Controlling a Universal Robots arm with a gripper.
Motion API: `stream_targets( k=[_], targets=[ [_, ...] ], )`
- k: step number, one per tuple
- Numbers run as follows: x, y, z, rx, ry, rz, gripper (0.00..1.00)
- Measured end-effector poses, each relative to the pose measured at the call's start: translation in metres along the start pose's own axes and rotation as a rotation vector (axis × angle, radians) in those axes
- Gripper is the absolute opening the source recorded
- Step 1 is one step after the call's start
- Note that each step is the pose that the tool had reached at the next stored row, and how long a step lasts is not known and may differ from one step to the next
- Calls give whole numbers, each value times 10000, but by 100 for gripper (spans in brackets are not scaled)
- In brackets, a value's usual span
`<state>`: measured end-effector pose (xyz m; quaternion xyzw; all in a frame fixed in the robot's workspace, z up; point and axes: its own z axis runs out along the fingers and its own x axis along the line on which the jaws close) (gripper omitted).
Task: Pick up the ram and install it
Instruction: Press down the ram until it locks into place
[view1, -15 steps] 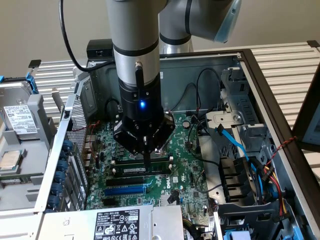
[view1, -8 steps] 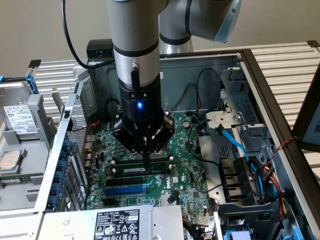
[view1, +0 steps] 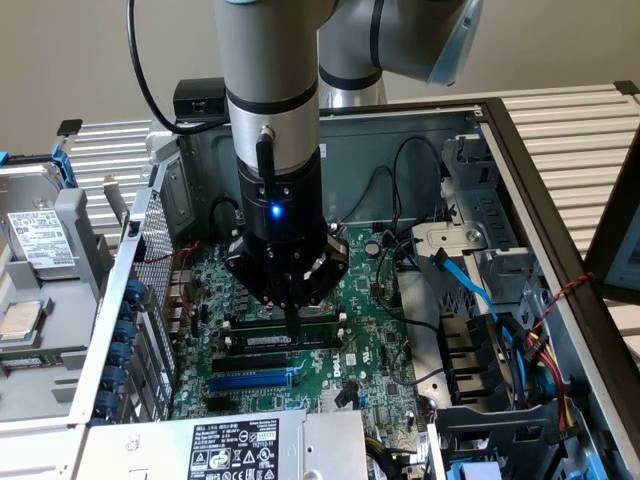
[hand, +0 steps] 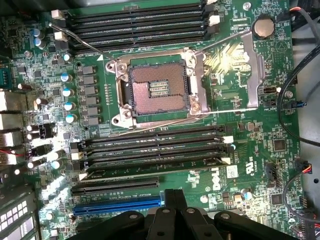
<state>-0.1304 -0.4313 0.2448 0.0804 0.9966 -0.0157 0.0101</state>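
The ram (view1: 283, 341), a thin green stick with a white label strip, stands upright in one of the black memory slots on the motherboard (view1: 375, 350) inside the open computer case. My gripper (view1: 291, 322) hangs straight over it, fingers shut together with nothing between them. Its tip is at the stick's top edge, near the middle of its length. In the wrist view the shut fingers (hand: 172, 196) reach in over the board. The ram (hand: 155, 163) lies in the slot of the near bank closest to them.
An open CPU socket (hand: 159, 90) sits between the two banks of memory slots. A blue expansion slot (hand: 117, 205) runs beside the near bank. Blue cables (view1: 465, 285) and a drive cage (view1: 480, 370) crowd the exterior view's right. A labelled metal box (view1: 235, 450) lies in front.
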Motion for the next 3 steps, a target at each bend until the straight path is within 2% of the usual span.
stream_targets(
  k=[3],
  targets=[
    [0,0,0,0,0,0,11]
  ],
)
